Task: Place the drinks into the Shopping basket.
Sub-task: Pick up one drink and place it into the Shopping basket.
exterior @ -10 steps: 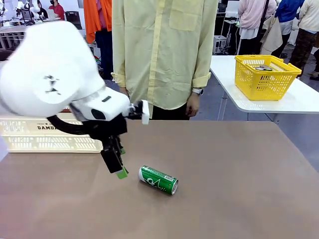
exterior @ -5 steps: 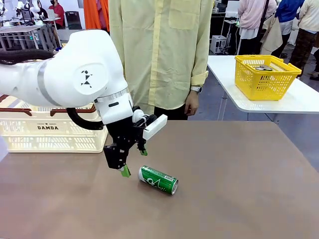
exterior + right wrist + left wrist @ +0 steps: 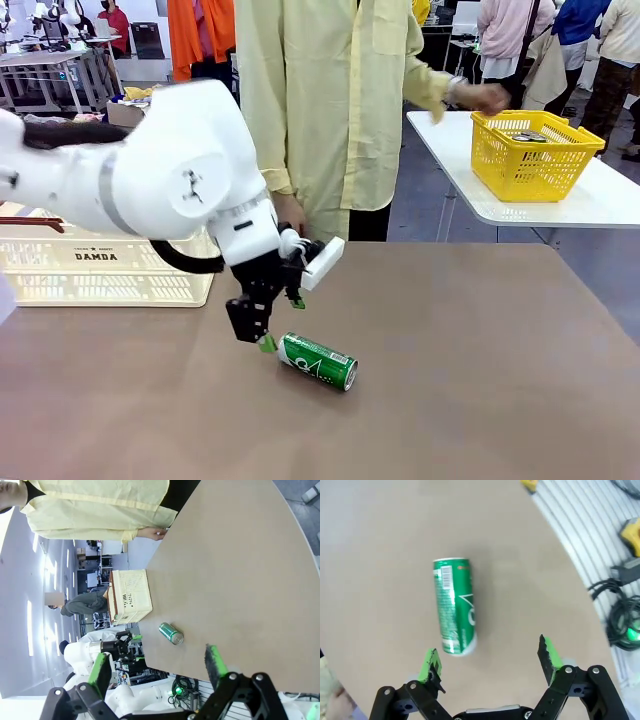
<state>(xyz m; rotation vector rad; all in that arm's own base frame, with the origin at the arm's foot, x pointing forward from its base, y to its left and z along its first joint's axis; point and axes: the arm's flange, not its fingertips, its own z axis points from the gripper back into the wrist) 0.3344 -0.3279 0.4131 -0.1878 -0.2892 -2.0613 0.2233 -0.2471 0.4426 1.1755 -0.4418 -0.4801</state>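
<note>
**Operator:** Where was the green can (image 3: pixel 318 361)?

**Helper:** It lay on its side on the table (image 3: pixel 480 350), with nothing near it. It was not in the basket (image 3: pixel 100 270) yet. The basket sat well off to the can's left and farther back.

**Operator:** And my left gripper (image 3: pixel 282 322)?

**Helper:** Your left gripper hung well above the table, to the left of the can. Its fingers were wide apart, with nothing between them. One green pad (image 3: pixel 267 343) only looked close to the can's end from the front. It was not touching.

**Operator:** Why did I hold it like that?

**Helper:** I think you opened it wide so the fingers could go down on both sides of the round can. From the wrist, the can lay nearer one finger than the other. So you likely needed to slide across a bit before you squeezed.

**Operator:** And the right gripper (image 3: pixel 157 665)?

**Helper:** It was open and empty too, well apart from the can. I think you kept it back to give the left arm room.
</note>
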